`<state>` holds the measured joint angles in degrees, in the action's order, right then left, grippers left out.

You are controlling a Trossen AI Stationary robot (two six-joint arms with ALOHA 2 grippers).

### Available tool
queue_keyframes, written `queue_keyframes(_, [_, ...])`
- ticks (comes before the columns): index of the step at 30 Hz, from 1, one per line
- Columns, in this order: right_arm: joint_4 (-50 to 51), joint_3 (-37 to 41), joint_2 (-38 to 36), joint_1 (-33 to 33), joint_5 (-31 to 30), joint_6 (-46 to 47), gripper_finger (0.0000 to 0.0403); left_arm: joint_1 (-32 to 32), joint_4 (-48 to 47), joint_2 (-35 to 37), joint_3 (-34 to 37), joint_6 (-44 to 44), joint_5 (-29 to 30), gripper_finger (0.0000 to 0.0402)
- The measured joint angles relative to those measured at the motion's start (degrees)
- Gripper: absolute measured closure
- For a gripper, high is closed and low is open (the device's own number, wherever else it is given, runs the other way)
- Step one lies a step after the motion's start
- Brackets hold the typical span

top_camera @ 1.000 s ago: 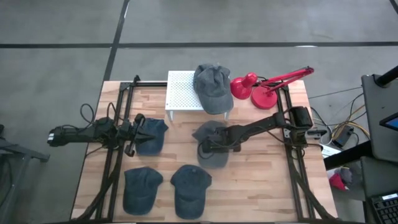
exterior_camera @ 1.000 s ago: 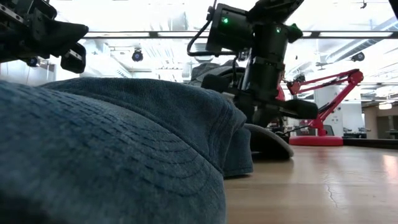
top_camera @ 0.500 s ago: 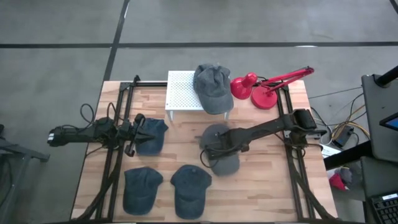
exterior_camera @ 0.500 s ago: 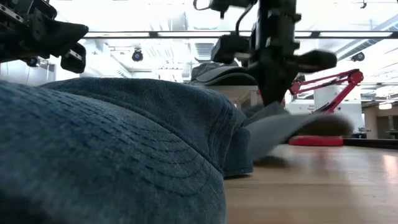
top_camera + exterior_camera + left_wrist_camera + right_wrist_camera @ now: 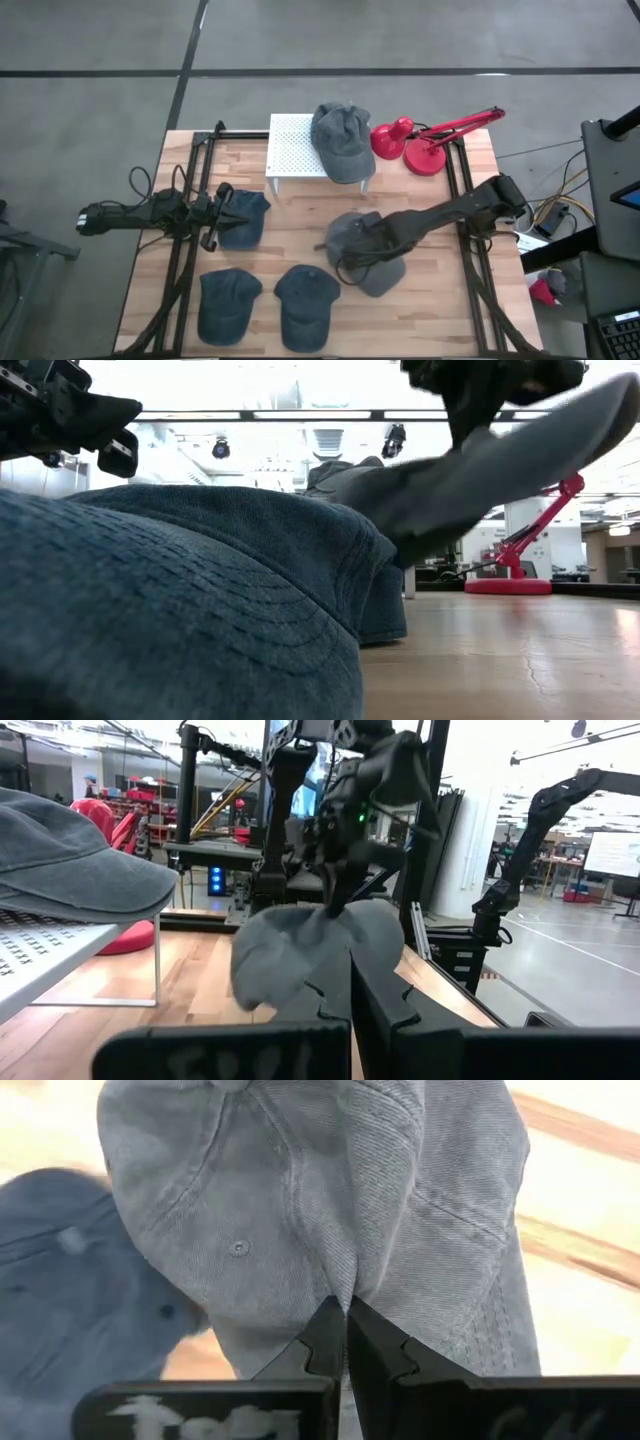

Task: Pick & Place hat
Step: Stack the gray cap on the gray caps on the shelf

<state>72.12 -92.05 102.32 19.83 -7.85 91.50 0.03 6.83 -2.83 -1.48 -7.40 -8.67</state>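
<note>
Held hat: a grey cap (image 5: 362, 250), pinched at the crown and hanging clear of the worktop (image 5: 430, 300), roughly at its middle, a little toward the right edge; in the low view (image 5: 480, 470) its brim tilts up in the air.
Right end effector: (image 5: 345, 1330) fingers pressed together on a fold of the grey cap's fabric; the arm reaches in from the right edge.
Left end effector: (image 5: 222, 215) waits near the left edge, hovering over a blue cap (image 5: 243, 217); its own wrist view shows the fingers closed together with nothing between them (image 5: 350, 990).
Other blue caps: two lie near the front edge, one toward the front-left corner (image 5: 226, 302), one just beside it toward the middle (image 5: 306, 303).
White perforated stand: (image 5: 290, 150) sits at the rear edge, middle.
Cap on stand: a grey cap (image 5: 342, 140) rests on the stand's right part, overhanging it.
Red desk lamp: (image 5: 425, 135) stands near the rear-right corner, just beside the stand.
</note>
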Motion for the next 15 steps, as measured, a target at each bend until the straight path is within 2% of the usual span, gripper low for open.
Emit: queue_keyframes(15, [-3.21, -0.57, -14.31, 5.54, -2.88, 6.38, 0.0395, -0.02, -0.02, 0.0, 0.0, -0.09, 0.0, 0.0401])
